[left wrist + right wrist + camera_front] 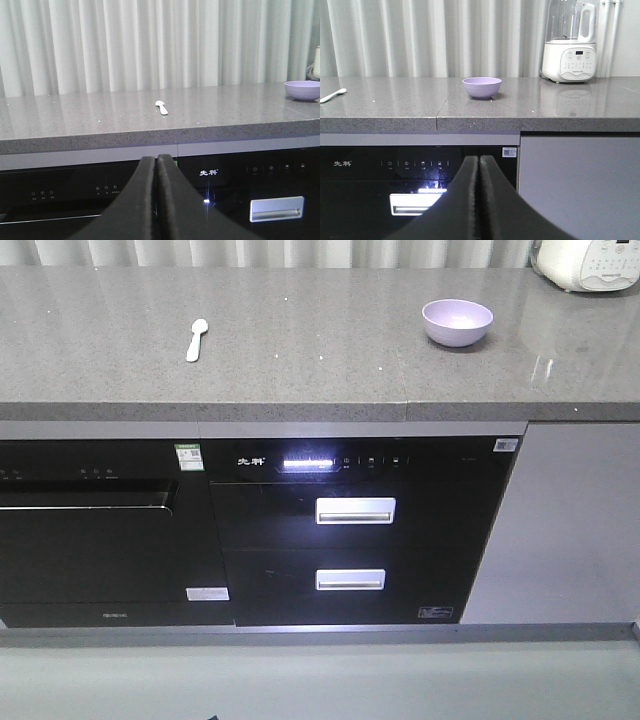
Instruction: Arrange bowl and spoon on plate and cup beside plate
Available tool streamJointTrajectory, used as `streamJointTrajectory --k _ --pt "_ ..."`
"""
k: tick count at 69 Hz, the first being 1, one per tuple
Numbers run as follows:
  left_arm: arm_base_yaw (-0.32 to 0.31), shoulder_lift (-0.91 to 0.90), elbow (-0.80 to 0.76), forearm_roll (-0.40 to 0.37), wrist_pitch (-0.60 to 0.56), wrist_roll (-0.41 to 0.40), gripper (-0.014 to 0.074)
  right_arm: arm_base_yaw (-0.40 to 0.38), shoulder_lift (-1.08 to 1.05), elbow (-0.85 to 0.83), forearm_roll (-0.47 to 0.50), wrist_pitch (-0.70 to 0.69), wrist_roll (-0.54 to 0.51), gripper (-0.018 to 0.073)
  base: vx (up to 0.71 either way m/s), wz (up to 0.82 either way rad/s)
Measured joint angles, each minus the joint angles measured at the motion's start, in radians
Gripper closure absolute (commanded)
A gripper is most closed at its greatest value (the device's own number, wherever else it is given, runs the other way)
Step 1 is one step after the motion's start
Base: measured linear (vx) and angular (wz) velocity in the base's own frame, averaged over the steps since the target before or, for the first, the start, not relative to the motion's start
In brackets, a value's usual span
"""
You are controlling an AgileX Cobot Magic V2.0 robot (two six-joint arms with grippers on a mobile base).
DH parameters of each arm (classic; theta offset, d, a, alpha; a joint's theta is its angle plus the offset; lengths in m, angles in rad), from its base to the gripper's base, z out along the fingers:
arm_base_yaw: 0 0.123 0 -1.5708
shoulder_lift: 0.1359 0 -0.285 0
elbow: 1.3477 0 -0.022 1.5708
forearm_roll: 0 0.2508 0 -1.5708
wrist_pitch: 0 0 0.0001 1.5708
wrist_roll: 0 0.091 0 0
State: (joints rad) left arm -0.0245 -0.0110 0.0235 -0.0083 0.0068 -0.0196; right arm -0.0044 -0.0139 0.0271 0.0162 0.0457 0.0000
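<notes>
Grey speckled desk (300,370) before a pale pleated curtain, black appliance fronts beneath.

Farthest left, the left tool (156,160): jaws pressed together, nothing held. Parked low, below the desk edge, well left of the bowl (457,322).

Next, the spoon (197,339): flat on the desk, well left of the bowl, touching nothing else. Long axis roughly front to back, slightly slanted, head away, handle end toward the near edge. Almost dead ahead of the left tool and above it in the left wrist view. Judged the left arm's pick, handle end offered first.

Then the bowl itself: upright, empty, toward the back of the desk. Straight ahead of the right tool (479,160) and above it. Judged the right arm's pick.

Below and before the bowl, the right tool: jaws together, nothing held.

Right of the bowl, a white appliance (590,265) at the back corner, apart from it.

No plate and no cup found in any view; placement spot unconfirmed.
</notes>
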Motion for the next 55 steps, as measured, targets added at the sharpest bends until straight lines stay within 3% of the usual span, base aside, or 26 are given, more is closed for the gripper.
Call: streamJointTrajectory --k 55 --pt "0.0 0.0 0.0 0.0 0.0 0.0 0.0603 0.0 0.0 0.0 0.0 0.0 0.0 0.0568 0.2 0.03"
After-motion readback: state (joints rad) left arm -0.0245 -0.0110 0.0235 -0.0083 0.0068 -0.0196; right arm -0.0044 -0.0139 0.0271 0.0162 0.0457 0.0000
